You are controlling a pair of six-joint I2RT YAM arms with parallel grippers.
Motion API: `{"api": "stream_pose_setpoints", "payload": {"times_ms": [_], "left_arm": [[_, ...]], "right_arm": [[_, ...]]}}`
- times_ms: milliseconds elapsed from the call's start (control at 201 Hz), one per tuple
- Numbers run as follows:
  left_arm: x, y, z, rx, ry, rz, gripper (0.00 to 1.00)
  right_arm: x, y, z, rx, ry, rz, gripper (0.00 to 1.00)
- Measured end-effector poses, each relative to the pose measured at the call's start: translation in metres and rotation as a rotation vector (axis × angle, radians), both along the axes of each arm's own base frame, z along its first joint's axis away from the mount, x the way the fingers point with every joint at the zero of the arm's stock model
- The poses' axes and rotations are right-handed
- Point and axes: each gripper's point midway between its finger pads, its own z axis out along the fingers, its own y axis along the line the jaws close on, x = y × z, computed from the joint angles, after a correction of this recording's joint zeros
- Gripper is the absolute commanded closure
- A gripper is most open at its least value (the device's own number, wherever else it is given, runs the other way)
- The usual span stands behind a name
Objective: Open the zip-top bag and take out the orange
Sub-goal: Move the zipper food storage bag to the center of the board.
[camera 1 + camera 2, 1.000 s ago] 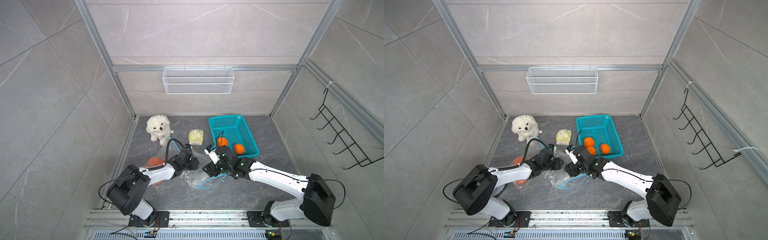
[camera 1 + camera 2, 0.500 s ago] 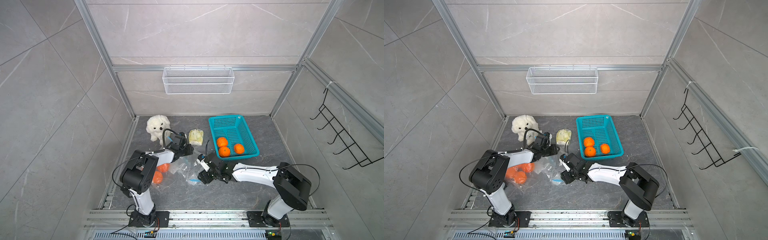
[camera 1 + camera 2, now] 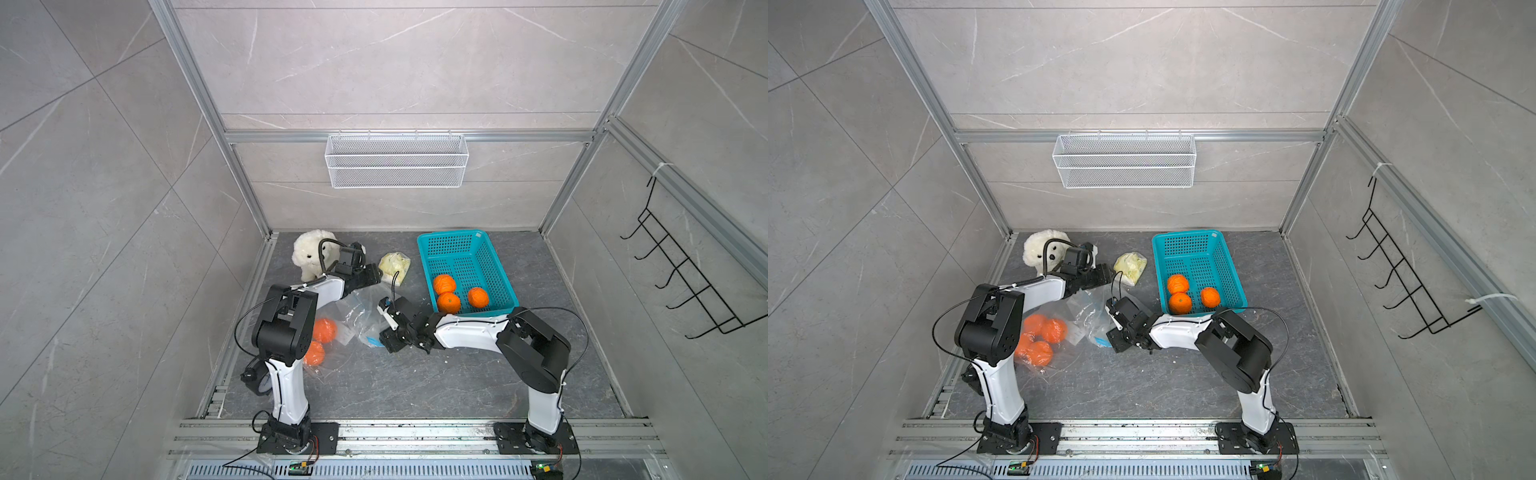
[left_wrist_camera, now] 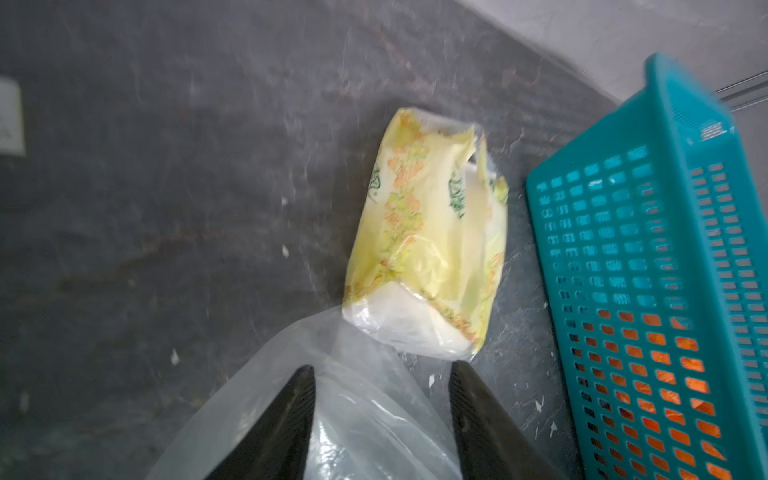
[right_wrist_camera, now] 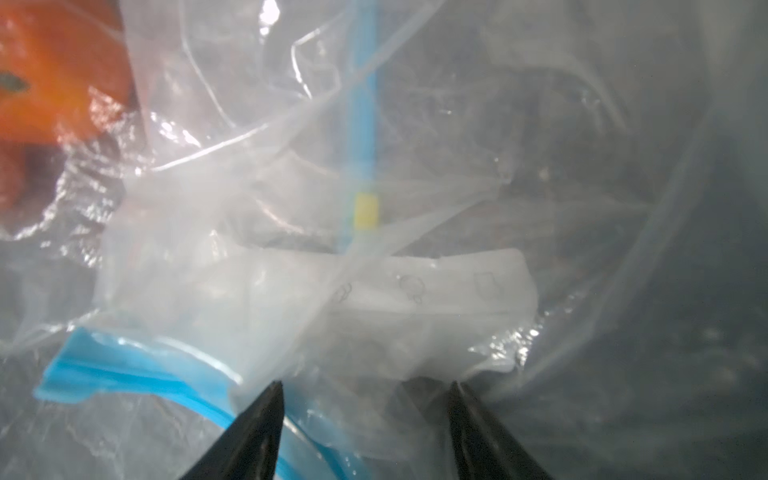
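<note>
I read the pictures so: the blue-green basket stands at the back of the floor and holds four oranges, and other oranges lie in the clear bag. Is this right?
Not quite. The basket holds three oranges, not four; both top views show it. The rest is right: it stands at the back, and other oranges lie in the clear bag.

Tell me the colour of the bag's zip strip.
Light blue zip strip, with a small yellow patch; clearest in the right wrist view.
</note>
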Motion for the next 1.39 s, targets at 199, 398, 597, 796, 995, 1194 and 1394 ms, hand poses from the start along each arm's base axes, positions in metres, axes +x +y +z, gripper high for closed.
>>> {"api": "stream_pose_setpoints", "payload": {"times_ms": [199,398,597,796,995,1194,1394], "left_arm": [[-0.019,0.017,0.041,0.053,0.012,0.042,0.10],[-0.081,0.049,0.084,0.108,-0.032,0.099,0.06],[-0.184,0.082,0.085,0.140,-0.069,0.149,0.13],[-0.247,0.062,0.045,0.205,-0.047,0.043,0.22],[-0.253,0.037,0.001,0.358,-0.043,-0.073,0.21],[-0.233,0.033,-0.028,0.481,-0.057,-0.078,0.20],[-0.223,0.029,-0.044,0.509,-0.058,-0.072,0.37]], "right_arm": [[0.037,0.016,0.004,0.026,-0.026,-0.038,0.34],[0.043,0.022,0.011,0.045,-0.034,-0.041,0.34],[0.044,0.019,0.011,0.045,-0.024,-0.061,0.34],[0.048,0.013,0.024,0.047,-0.036,-0.077,0.34],[0.050,0.012,0.032,0.071,-0.026,-0.065,0.34],[0.050,0.011,0.034,0.090,-0.007,-0.051,0.34],[0.047,0.012,0.054,0.119,-0.020,-0.031,0.34]]}}
